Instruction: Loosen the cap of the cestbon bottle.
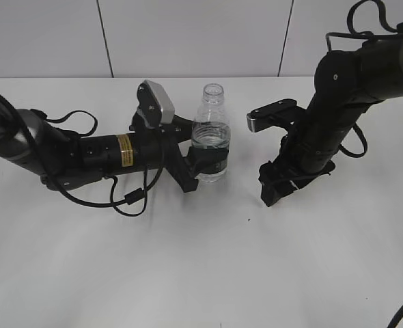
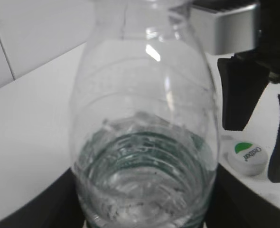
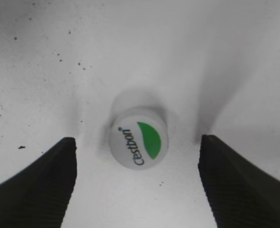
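Observation:
The cestbon bottle (image 1: 212,133) stands upright on the white table, its neck open with no cap on it. It fills the left wrist view (image 2: 144,142), with water in its lower part. My left gripper (image 1: 203,166) (image 2: 144,211) is shut on the bottle's green label band. The cap (image 3: 138,137) lies on the table, top side up with its green mark showing, and also shows in the left wrist view (image 2: 247,156). My right gripper (image 1: 278,183) (image 3: 137,142) is open, pointing down, with the cap between its fingers and untouched.
The white table (image 1: 188,260) reaches back to a grey panelled wall (image 1: 188,34). The left arm lies low across the table's left side with looping cables (image 1: 130,198). The right arm comes down from the upper right.

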### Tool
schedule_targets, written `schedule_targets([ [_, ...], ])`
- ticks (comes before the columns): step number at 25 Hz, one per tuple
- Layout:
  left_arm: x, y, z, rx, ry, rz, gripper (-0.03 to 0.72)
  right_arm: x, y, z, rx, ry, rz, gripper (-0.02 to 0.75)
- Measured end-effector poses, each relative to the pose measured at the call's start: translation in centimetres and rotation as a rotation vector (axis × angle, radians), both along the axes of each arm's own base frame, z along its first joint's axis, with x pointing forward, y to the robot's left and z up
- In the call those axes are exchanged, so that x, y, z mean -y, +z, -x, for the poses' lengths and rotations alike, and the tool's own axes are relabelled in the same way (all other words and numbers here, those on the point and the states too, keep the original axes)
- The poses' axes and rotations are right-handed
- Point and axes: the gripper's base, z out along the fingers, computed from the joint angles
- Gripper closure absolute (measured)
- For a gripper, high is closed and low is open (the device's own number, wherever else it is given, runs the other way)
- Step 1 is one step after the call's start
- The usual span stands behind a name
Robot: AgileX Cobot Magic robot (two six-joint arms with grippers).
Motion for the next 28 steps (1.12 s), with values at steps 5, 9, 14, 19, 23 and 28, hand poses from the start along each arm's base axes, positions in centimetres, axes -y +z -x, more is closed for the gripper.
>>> schedule_targets([
  [5,0.0,0.0,0.0,-0.023,0.004,0.014,0.273,0.0,0.5,0.0,0.014,0.001,-0.005,0.158],
  [9,0.1,-0.1,0.2,-0.066,-0.011,0.015,0.174,0.0,1.6,0.0,0.039,0.000,-0.017,0.162],
  [14,0.1,-0.3,0.6,-0.097,-0.043,-0.002,0.061,0.0,2.4,0.0,0.058,0.000,-0.025,0.162],
  [19,-0.5,-0.8,0.4,-0.131,-0.027,-0.042,0.061,0.1,3.7,0.3,0.065,0.005,-0.031,0.163],
  [23,-1.2,-0.9,0.3,-0.132,-0.053,-0.069,0.075,0.2,5.0,0.6,0.081,0.011,-0.037,0.163],
  [28,-1.8,-0.6,0.3,-0.113,-0.082,-0.102,0.090,0.3,5.8,0.8,0.088,0.015,-0.040,0.164],
])
